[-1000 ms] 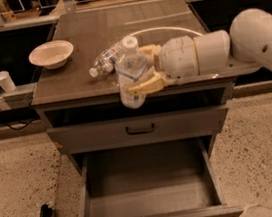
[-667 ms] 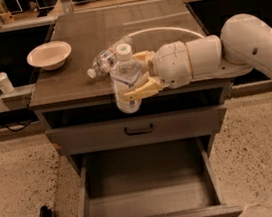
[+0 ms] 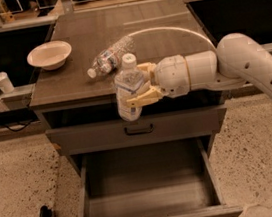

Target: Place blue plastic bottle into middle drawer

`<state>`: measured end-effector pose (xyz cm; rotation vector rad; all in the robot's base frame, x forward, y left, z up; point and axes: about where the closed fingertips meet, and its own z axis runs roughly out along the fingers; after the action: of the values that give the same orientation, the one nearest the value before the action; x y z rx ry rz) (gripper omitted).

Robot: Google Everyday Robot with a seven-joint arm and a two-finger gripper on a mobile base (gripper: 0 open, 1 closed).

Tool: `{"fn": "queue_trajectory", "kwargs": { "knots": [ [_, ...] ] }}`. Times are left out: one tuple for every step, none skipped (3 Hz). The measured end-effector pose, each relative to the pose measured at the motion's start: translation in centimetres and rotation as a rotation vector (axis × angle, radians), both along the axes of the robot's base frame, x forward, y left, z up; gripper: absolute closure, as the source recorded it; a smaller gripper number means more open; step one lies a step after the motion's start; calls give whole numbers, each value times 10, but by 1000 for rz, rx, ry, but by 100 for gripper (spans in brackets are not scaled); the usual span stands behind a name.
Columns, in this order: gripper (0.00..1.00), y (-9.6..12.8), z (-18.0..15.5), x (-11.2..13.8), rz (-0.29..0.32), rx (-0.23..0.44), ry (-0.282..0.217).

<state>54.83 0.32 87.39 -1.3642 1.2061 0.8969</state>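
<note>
The blue plastic bottle [image 3: 128,89] is a squarish clear bottle with a white cap and pale label. It hangs upright in front of the cabinet's front edge, above the open middle drawer [image 3: 148,192]. My gripper [image 3: 140,84] is shut on the bottle, its yellowish fingers [image 3: 144,97] clasping the bottle's right side. The white arm reaches in from the right. The middle drawer is pulled out, showing a plain grey interior with nothing in it.
A slim ribbed clear bottle [image 3: 108,58] lies on its side on the cabinet top [image 3: 129,25]. A cream bowl [image 3: 49,55] sits at the top's left. A shut upper drawer with a black handle [image 3: 139,129] is above the open one. A white cup [image 3: 4,81] stands on a ledge at far left.
The gripper with the blue bottle has moved a little left and slightly lower, out past the cabinet's front edge. The bottle stays upright in the grip.
</note>
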Motion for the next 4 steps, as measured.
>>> {"fn": "queue_trajectory", "kwargs": {
  "knots": [
    [100, -6, -40, -4, -56, 107, 44],
    [100, -30, -114, -35, -160, 121, 114],
    [100, -20, -201, -90, -130, 86, 210],
    [100, -20, -201, -90, -130, 86, 210]
  ]
}}
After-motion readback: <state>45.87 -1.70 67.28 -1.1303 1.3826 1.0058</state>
